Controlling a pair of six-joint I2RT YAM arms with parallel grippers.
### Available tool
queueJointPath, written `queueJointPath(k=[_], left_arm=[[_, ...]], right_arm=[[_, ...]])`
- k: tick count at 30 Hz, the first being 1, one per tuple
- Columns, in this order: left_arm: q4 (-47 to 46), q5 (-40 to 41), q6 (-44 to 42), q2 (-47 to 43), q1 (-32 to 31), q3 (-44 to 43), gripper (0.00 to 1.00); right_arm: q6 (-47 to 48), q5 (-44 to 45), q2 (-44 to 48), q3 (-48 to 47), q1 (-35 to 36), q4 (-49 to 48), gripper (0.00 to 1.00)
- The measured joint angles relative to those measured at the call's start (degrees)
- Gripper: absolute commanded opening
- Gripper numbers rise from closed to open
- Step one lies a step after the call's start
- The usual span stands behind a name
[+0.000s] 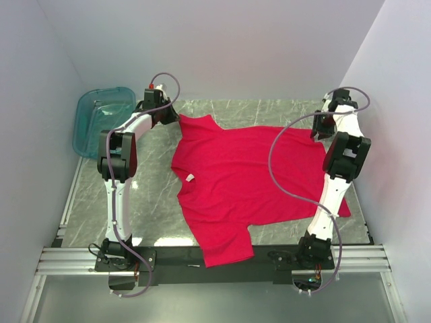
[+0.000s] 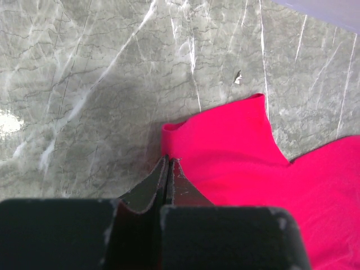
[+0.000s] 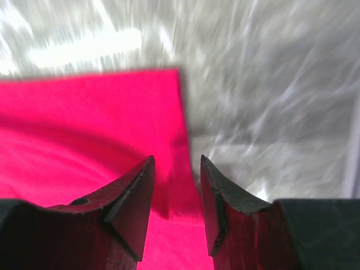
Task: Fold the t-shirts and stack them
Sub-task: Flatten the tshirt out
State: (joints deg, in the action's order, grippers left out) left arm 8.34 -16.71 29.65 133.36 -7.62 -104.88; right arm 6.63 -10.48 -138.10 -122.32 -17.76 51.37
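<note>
The red t-shirt [image 1: 236,175] lies spread flat on the grey marble table, neck and white label [image 1: 190,177] to the left, one sleeve over the near edge. My left gripper [image 1: 170,114] is at the far-left sleeve. In the left wrist view it [image 2: 169,160] is shut, its tips touching the corner edge of the sleeve [image 2: 242,152]; no cloth shows between the jaws. My right gripper [image 1: 320,131] is at the far-right hem corner. In the right wrist view it [image 3: 177,163] is open, with the edge of the cloth [image 3: 84,124] running between the jaws.
A translucent teal tub [image 1: 101,118] stands at the far left corner, just behind the left arm. White walls close in the table on three sides. A metal rail [image 1: 215,259] runs along the near edge.
</note>
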Motion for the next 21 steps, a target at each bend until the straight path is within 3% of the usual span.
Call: queueJointPath(k=[12,21], left_arm=[[-0.17,-0.15,0.00,0.00,0.04,0.00,0.00],[-0.15,-0.42,0.00,0.00,0.04,0.00,0.00]], right_arm=[[-2.95,-1.44,-9.40,-13.77,-0.24,0.02,0.45],[-2.93,-1.49,-10.86,-16.44,0.07,1.62,0.42]])
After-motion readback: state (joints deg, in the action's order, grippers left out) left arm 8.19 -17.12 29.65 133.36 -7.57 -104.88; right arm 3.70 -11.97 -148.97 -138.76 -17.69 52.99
